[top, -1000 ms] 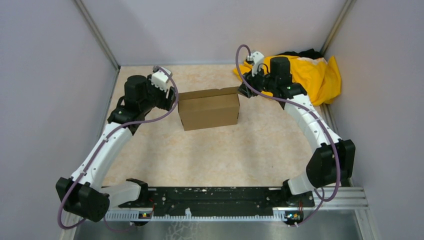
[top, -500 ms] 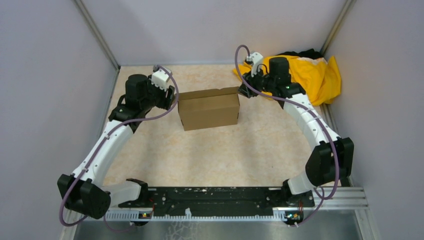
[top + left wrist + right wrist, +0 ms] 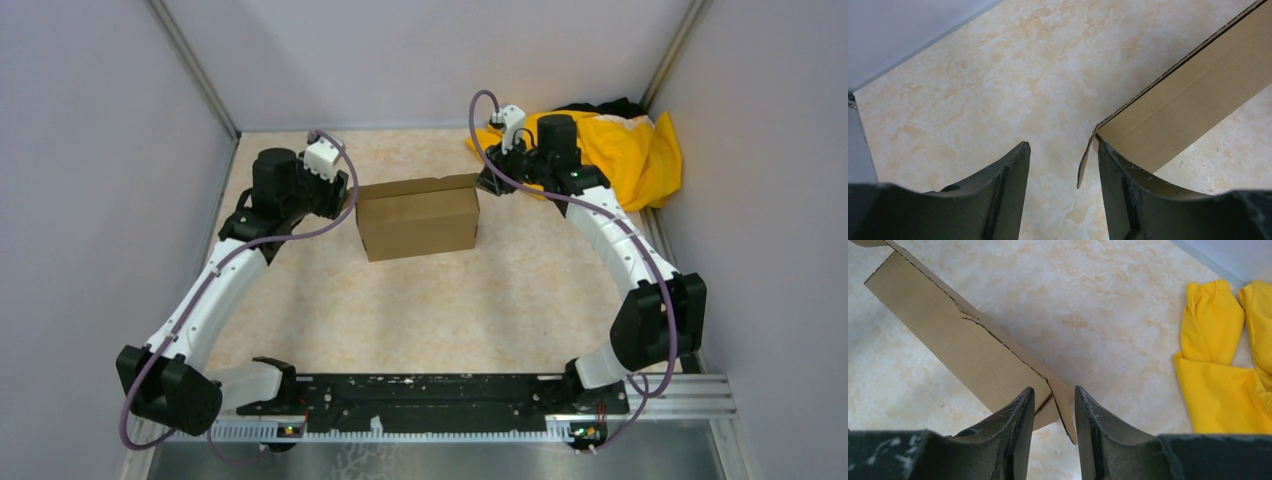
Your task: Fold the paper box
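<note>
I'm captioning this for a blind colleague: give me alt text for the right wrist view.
The right hand, jaws apart, straddles a corner flap of the brown paper box, not yet clamped on it. The box stretches up-left across a beige marbled table; a yellow garment lies at right.

The left arm [image 3: 215, 290] and right arm [image 3: 620, 240] arch forward, wrists turned inward toward each other. The left hand [image 3: 1063, 150] gapes wide; the right hand [image 3: 1054, 390] shows a narrower gap.

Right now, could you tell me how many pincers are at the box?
2: left pincer at the left end of the paper box, right pincer at its right end.
</note>
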`<state>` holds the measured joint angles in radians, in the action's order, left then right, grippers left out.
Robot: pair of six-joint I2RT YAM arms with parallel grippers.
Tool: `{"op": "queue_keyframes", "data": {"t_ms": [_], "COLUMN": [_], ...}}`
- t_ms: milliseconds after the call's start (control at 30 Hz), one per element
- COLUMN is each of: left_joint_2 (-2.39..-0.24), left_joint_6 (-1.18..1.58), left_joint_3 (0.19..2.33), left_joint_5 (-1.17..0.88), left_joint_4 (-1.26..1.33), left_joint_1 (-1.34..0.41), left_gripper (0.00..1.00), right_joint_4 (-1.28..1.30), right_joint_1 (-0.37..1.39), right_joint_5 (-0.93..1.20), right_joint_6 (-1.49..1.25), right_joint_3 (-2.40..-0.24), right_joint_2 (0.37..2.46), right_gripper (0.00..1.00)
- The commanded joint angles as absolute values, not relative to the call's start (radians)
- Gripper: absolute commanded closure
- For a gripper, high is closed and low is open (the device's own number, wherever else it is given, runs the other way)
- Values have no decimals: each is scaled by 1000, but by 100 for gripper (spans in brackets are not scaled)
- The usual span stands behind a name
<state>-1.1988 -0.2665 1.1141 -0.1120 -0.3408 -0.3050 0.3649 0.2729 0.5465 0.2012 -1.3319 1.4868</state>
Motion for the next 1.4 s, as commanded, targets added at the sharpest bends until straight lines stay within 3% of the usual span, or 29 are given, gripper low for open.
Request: {"op": "queue_keyframes", "data": {"t_ms": [0, 1267, 1367], "left_joint_2": [-1201, -1239, -1246], "left_joint_6": [-271, -246, -243], "left_joint_3": [1148, 1169, 1178], "left_joint_5": [-109, -185, -182], "left_joint_4": [-348, -374, -381], "left_joint_1": [-299, -301, -301], "left_gripper": [41, 56, 65], "right_joint_4": [354, 353, 355], "right_joint_1": [281, 286, 289], "right_joint_5": [541, 490, 489], "right_joint_6": [218, 204, 202], "right_joint_3": [-1396, -1370, -1371], "right_joint_2": [1484, 1459, 1459], "right_gripper": [65, 75, 77]}}
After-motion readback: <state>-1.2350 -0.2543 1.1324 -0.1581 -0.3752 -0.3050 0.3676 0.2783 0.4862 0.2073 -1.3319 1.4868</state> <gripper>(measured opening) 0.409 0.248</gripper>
